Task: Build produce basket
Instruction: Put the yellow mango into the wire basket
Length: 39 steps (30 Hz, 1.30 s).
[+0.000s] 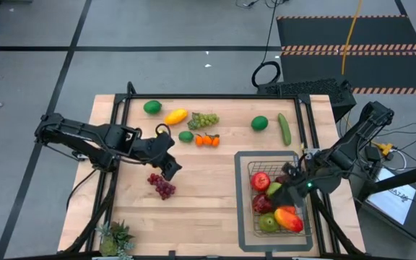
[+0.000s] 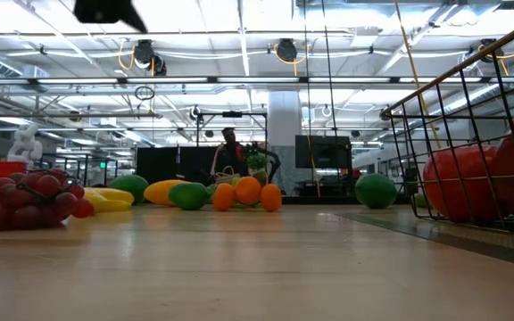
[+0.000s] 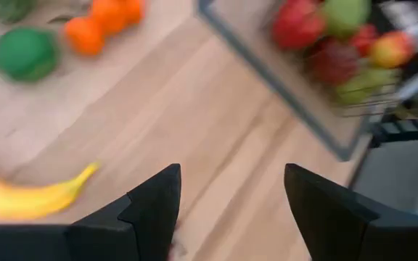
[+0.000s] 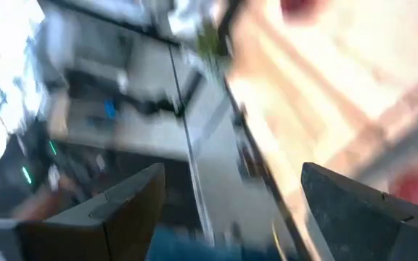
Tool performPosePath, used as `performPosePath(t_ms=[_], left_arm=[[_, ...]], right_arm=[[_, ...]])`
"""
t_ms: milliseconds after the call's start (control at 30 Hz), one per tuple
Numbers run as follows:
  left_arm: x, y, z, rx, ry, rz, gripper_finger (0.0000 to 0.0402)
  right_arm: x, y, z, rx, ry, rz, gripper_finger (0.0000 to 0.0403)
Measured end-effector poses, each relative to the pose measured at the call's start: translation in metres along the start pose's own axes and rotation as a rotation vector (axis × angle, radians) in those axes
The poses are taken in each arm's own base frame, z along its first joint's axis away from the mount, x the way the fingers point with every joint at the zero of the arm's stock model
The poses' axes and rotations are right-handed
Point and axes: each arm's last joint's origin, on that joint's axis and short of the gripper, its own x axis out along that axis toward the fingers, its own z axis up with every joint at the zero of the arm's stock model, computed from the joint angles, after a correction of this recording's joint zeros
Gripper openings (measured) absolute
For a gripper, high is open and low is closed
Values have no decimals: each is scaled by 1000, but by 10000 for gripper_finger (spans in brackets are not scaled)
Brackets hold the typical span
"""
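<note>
From the table edge nearest the robot, the pineapple stands at one corner, while at the other side the wire basket (image 1: 245, 217) sits on a flat grey tray (image 1: 238, 198) and already holds red apples, a green fruit and a mango (image 1: 288, 218). The right pincer (image 1: 292, 180) hangs over the basket's upper right part, its fingers spread and nothing between them, so it looks released after a drop. Just past that, the red grapes (image 1: 162, 185) lie on bare wood, and the left pincer (image 1: 170, 167) hovers right above them, fingers parted and empty. The step in hand appears to be picking up these grapes: the left arm should come straight down, centre the bunch between the fingers, close gently around the thick middle of the cluster and lift before travelling toward the basket, since a grip on the outer berries may slip. Farther off lie the small oranges (image 1: 206, 140), a lime (image 1: 185, 136), the green grapes (image 1: 204, 120), a yellow fruit (image 1: 176, 116), another lime (image 1: 152, 107), a round green fruit (image 1: 259, 123) and the cucumber (image 1: 284, 128), all still outside the basket.
</note>
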Motion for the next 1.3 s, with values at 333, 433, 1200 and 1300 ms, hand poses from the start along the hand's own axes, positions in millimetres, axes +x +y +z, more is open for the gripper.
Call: performPosePath(t_ms=[333,433,1200,1300], left_arm=[[1,21,6,-227,59,125,243],[2,25,12,-253,46,137,243],[50,88,89,401,16,385,360],[60,111,102,414,44,531,392]], right_arm=[[-8,9,43,-117,-453,32,315],[-18,8,54,-204,-451,36,315],[-69,-15,78,-508,-578,-179,315],[-68,-16,81,-449,-643,-217,315]])
